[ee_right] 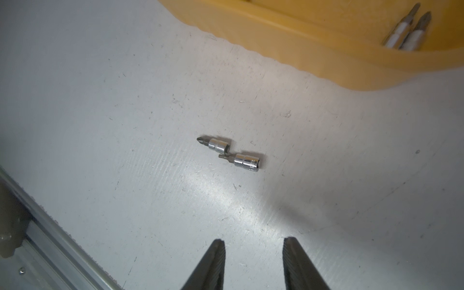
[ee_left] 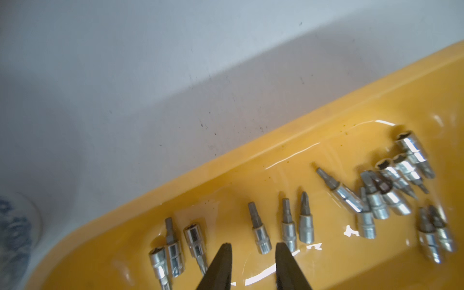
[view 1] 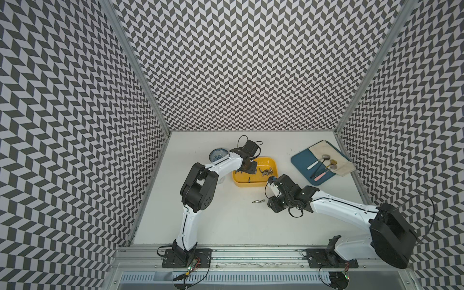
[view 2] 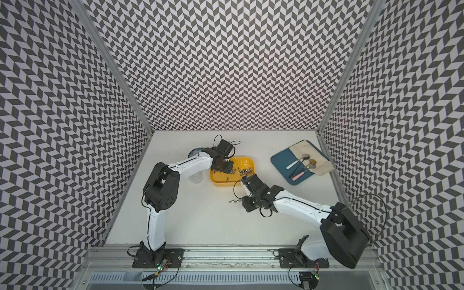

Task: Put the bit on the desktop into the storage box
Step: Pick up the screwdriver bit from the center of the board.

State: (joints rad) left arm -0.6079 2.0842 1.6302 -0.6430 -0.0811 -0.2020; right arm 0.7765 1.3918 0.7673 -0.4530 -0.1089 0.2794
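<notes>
A flat blue tray (view 1: 302, 164) with a beige cloth (view 1: 337, 160) lies far right on the white desk (view 1: 226, 221). A small blue-patterned bowl (view 1: 218, 154) stands left of the shallow yellow plastic storage box (view 1: 251, 184) (many silver bits (ee_left: 305, 221) lie inside it). On the desk, just near of the box, one small silver bit (ee_right: 219, 146) touches a second bit (ee_right: 247, 162), and nothing covers them. The left tool (ee_left: 253, 247) hangs over the box floor, narrowly parted and empty. The right tool (ee_right: 254, 241) reaches in from the right above the desk, a little wider and also empty.

We see bare table (view 1: 226, 221) all round two bits (view 1: 258, 201) before the box (view 1: 247, 185). Only the right arm (view 1: 339, 206) crowds them.
</notes>
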